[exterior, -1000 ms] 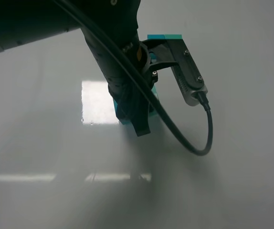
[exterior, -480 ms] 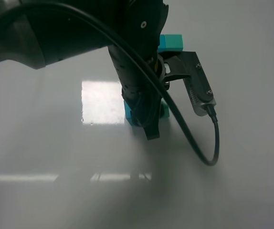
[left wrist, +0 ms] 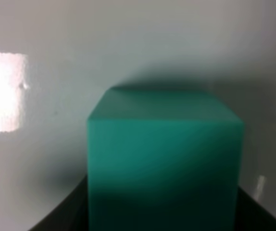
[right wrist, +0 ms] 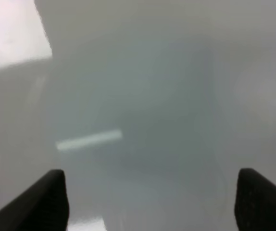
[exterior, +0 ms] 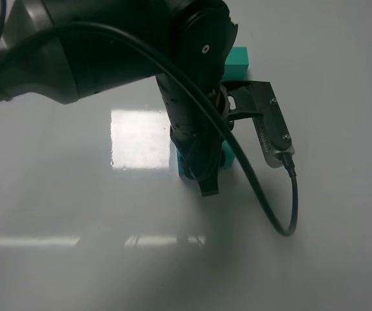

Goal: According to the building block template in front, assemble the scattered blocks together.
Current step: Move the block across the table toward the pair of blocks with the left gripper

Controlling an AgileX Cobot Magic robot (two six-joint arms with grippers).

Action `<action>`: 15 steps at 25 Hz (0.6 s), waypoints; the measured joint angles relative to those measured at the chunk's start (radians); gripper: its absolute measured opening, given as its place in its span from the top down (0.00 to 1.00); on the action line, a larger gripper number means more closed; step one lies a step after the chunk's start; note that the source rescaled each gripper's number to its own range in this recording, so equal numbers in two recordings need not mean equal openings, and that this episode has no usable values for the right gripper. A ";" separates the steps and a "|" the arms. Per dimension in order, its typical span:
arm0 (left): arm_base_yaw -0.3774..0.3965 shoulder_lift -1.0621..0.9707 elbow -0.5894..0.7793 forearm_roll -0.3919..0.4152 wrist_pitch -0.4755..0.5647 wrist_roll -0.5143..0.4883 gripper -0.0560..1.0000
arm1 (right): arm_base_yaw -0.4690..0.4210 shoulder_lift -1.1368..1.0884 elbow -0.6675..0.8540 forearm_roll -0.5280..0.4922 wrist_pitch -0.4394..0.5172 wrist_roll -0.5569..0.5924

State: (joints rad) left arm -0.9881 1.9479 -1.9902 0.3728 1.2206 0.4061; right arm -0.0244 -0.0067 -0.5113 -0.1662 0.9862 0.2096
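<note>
In the left wrist view a sea-green block (left wrist: 163,159) fills the frame between the dark fingers (left wrist: 63,216) of my left gripper (left wrist: 162,219), which is shut on it at the table surface. In the exterior high view the left gripper (exterior: 203,173) points down. A green edge (exterior: 224,159) shows to its right and a sliver of the light cyan block (exterior: 175,159) to its left. The template's green cube (exterior: 238,61) shows behind the arm; its dark blue cube is hidden. My right gripper (right wrist: 150,202) is open and empty over bare table.
The left arm (exterior: 108,45), its wrist camera bracket (exterior: 271,126) and a looping black cable (exterior: 283,220) cover the middle of the exterior high view. A bright light patch (exterior: 137,139) lies on the grey table. The right arm is out of that view.
The left arm has moved to the right and slightly toward the front, carrying the blocks' visible edges with it. It now hides the template's blue cube.
</note>
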 joint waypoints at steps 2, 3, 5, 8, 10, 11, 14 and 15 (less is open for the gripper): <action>0.000 0.000 0.000 0.000 0.000 0.000 0.94 | 0.000 0.000 0.000 0.000 0.000 0.000; 0.000 0.000 0.000 0.000 0.000 0.001 0.94 | 0.000 0.000 0.000 0.000 0.000 0.000; 0.000 0.000 0.000 0.000 -0.001 0.002 0.94 | 0.000 0.000 0.000 0.000 0.000 0.000; 0.000 0.000 0.000 -0.001 -0.001 0.002 0.94 | 0.000 0.000 0.000 0.000 0.000 0.000; 0.000 0.000 0.000 -0.006 -0.006 0.003 0.94 | 0.000 0.000 0.000 0.000 0.000 0.000; 0.000 0.000 0.000 -0.009 -0.008 0.003 0.94 | 0.000 0.000 0.000 0.000 0.000 0.000; 0.000 0.001 0.000 -0.014 -0.012 0.006 0.94 | 0.000 0.000 0.000 0.000 0.000 0.000; 0.000 0.001 0.000 -0.014 -0.012 0.007 0.94 | 0.000 0.000 0.000 0.000 0.000 0.000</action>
State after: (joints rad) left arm -0.9881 1.9490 -1.9902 0.3592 1.2086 0.4129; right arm -0.0244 -0.0067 -0.5113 -0.1662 0.9862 0.2096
